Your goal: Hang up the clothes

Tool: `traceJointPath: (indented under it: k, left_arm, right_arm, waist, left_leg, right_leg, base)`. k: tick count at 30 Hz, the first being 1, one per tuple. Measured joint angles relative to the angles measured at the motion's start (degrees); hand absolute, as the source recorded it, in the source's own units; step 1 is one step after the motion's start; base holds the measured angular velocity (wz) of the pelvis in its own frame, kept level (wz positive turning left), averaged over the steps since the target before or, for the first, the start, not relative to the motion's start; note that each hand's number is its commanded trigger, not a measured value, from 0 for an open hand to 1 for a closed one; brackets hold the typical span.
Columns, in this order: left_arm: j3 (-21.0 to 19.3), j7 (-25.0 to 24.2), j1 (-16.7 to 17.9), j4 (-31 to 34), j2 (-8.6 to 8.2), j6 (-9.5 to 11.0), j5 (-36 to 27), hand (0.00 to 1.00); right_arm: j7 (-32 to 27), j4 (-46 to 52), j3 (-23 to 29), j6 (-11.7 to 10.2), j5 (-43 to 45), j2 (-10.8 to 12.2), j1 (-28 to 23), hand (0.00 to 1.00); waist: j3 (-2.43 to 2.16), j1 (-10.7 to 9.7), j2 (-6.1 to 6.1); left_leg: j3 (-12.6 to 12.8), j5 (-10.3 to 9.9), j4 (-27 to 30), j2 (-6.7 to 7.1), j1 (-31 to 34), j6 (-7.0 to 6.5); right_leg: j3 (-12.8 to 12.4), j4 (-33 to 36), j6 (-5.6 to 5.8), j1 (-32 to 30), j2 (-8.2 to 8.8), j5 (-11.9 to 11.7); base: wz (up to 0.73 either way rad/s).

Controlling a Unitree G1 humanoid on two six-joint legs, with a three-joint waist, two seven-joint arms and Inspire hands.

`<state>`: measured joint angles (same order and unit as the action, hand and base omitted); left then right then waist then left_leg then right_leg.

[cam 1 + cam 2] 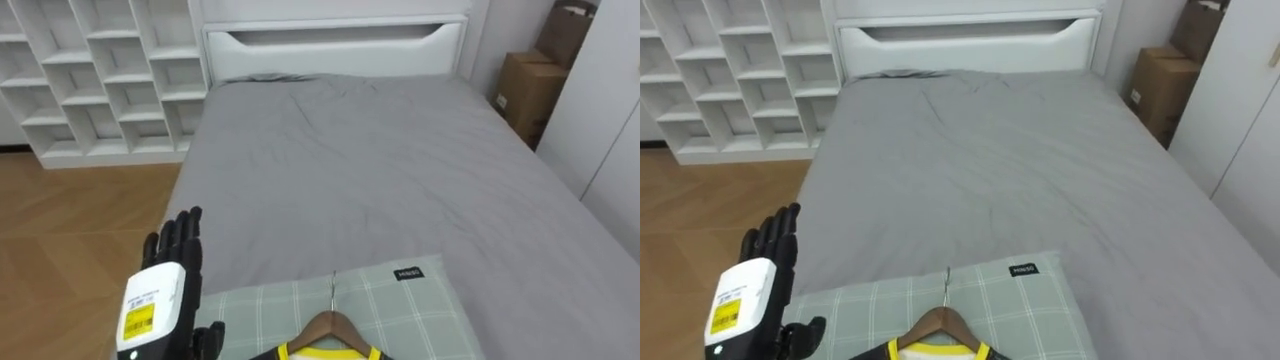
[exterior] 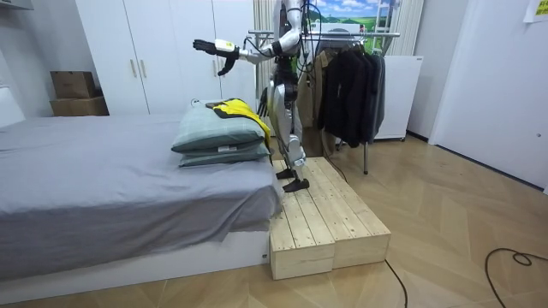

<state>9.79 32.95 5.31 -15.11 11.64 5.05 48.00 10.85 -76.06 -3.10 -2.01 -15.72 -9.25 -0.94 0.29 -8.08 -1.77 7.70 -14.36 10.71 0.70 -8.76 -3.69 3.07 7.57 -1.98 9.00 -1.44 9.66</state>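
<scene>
Right now the robot is standing on a low pale wooden platform (image 2: pixel 321 214) at the foot of a bed covered by a grey sheet (image 1: pixel 380 160), facing along the bed towards the white headboard (image 1: pixel 335 45) at its 12 o'clock. It is reaching its left hand (image 1: pixel 170 270) forward at about elbow height, and from its head the hand is showing at 7 o'clock, back upward, fingers stretched out straight and slightly spread, gripping nothing. The yellow garment with dark trim (image 2: pixel 233 109) is lying on a curved wooden hanger with a metal hook (image 1: pixel 332 325), and both are resting on top of the stacked green checked pillows (image 1: pixel 400 310) at the robot's 6 o'clock, just to the right of the hand and apart from it. Behind the robot a metal clothes rack (image 2: pixel 342 38) is carrying dark coats (image 2: pixel 351 85). White cube shelving (image 1: pixel 90 70) is standing at the robot's 10 o'clock, brown cardboard boxes (image 1: pixel 530 90) at 2 o'clock.
</scene>
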Motion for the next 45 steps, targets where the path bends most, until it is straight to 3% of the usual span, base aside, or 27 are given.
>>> traceJointPath:
  k: [10,16,23,28,34,40,45]
  left_arm:
    - [0.22,-3.07,-1.19,-0.01,0.56,0.0,-1.35,0.0]
    - [1.36,-5.03,-1.41,-1.02,0.55,-0.14,-2.54,0.0]
    - [2.05,-9.1,-2.88,-4.75,0.33,-1.17,-7.98,0.0]
    - [2.0,-11.56,-2.88,-5.64,0.11,-1.65,-10.26,0.0]
    - [1.88,-13.75,-3.36,-8.9,-0.05,-2.69,-10.31,0.0]
    - [2.15,-15.24,-7.78,-15.78,-0.83,-2.74,-10.32,0.0]
    - [2.15,-16.99,-8.42,-17.65,-0.84,-2.75,-10.26,0.0]
  right_arm:
    - [1.03,-0.3,0.06,-0.41,-2.07,-0.11,-0.47,0.0]
    - [1.5,-0.21,-0.01,-0.45,-2.88,-0.15,-0.75,0.0]
    - [1.87,0.0,0.02,-0.41,-4.38,-0.14,-1.19,0.0]
    - [2.44,-0.15,1.03,-0.36,-4.32,-0.12,-1.31,0.0]
    - [2.51,-0.29,2.27,-0.24,-3.48,-0.11,-1.08,0.0]
    - [1.5,-0.19,2.27,-0.43,-3.66,-0.22,-0.89,0.0]
    - [0.58,0.21,2.73,-0.49,-3.58,-0.25,-0.94,0.0]
  waist:
    - [0.05,-1.24,0.26]
    - [-0.52,-1.35,0.63]
    - [0.03,-1.4,1.55]
    - [0.06,-1.51,1.61]
    - [0.02,-2.89,1.09]
    - [-0.07,-3.85,-0.05]
    - [-0.04,-4.36,-0.54]
  left_leg:
    - [0.12,0.12,-1.31,0.01,-0.72,-0.11]
    - [0.13,0.6,-0.86,0.07,0.23,-0.08]
    - [0.31,0.61,-1.02,0.05,0.3,-0.06]
    - [0.74,0.61,-1.12,0.04,0.31,-0.06]
    - [1.02,0.61,-1.33,-0.04,0.51,-0.07]
    - [1.16,0.61,-1.18,-0.04,1.06,-0.08]
    - [1.61,0.64,-1.07,-0.13,1.05,-0.06]
  right_leg:
    - [0.24,0.26,0.02,-0.1,-0.16,-0.02]
    - [0.07,0.21,0.01,-0.76,0.07,-0.05]
    - [-0.07,0.03,0.02,-0.9,0.04,-0.05]
    - [-0.13,0.11,0.02,-1.31,0.03,-0.05]
    - [-1.25,0.3,0.01,-1.8,-0.58,-0.25]
    - [-1.34,0.24,0.03,-2.09,-0.56,-0.43]
    - [-1.49,0.2,0.02,-2.24,-0.46,-0.42]
  base:
    - [0.0]
    - [0.0]
    - [0.0]
    - [-0.03]
    - [-0.04]
    - [-0.01]
    - [-0.04]
